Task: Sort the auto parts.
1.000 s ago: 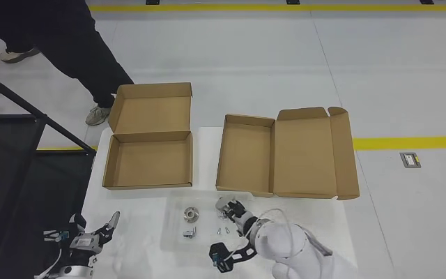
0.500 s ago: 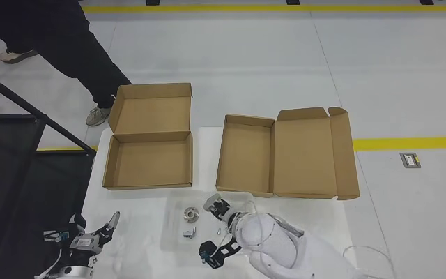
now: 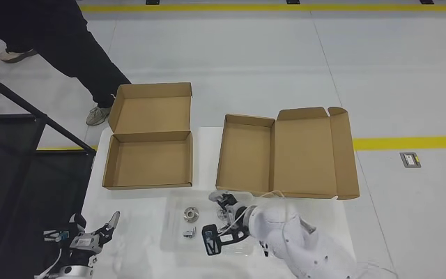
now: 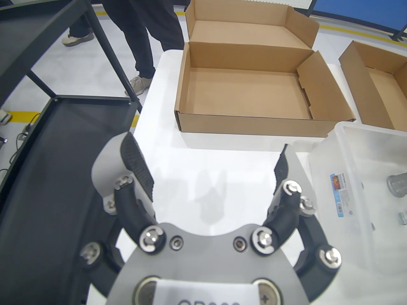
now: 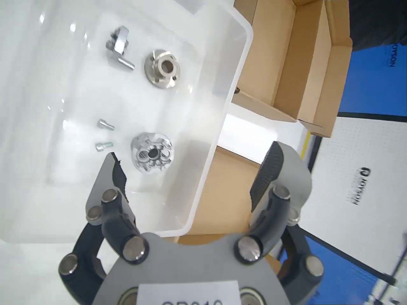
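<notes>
- Auto parts are found in the clear bin, just ahead of the right gripper, whose fingers are spread wide and empty.
- Nearest is a toothed disc, laid flat just beyond the fingertip inside the bin; the other fingertip is over a cardboard box, past the bin wall.
- No long axis is offered by the round disc; centring toward the inner finger is judged necessary.
- Well apart from the bin, the left gripper is seen, also spread.
</notes>
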Robot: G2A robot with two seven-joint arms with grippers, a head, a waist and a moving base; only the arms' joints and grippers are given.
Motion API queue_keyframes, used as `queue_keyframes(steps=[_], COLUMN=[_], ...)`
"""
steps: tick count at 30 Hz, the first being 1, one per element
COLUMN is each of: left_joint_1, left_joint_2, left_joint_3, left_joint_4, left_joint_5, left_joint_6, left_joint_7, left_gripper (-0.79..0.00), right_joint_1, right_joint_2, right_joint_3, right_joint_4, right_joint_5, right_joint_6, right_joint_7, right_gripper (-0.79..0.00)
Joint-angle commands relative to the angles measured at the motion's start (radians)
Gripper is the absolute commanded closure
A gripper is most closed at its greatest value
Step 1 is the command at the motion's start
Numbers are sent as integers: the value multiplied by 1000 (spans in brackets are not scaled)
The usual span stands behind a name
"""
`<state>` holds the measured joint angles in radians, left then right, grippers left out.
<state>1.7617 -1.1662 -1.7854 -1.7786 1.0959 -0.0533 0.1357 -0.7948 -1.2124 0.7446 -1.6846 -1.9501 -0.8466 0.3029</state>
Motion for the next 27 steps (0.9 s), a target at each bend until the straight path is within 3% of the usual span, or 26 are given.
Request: queue_keyframes(steps=[1, 14, 18, 27], left_joint_1=[0, 0, 0, 0], left_joint_2=[0, 0, 0, 0], left_joint_3=[0, 0, 0, 0], left_joint_4=[0, 0, 0, 0], left_joint_5=[0, 0, 0, 0], left_joint_6=[0, 0, 0, 0], left_joint_7=[0, 0, 0, 0], left_gripper=[-785, -785, -785, -785], right_joint_1=[4, 8, 34, 129], right_joint_2=[-2, -4, -24, -84], right_joint_3=[14, -1, 1, -54], right_joint_4=[22, 32, 132, 297], right_joint_5=[63, 53, 149, 369], right_joint_6=[-50, -62, -41, -92], right_joint_7=[0, -6, -2, 164], right_gripper=[-785, -785, -785, -785])
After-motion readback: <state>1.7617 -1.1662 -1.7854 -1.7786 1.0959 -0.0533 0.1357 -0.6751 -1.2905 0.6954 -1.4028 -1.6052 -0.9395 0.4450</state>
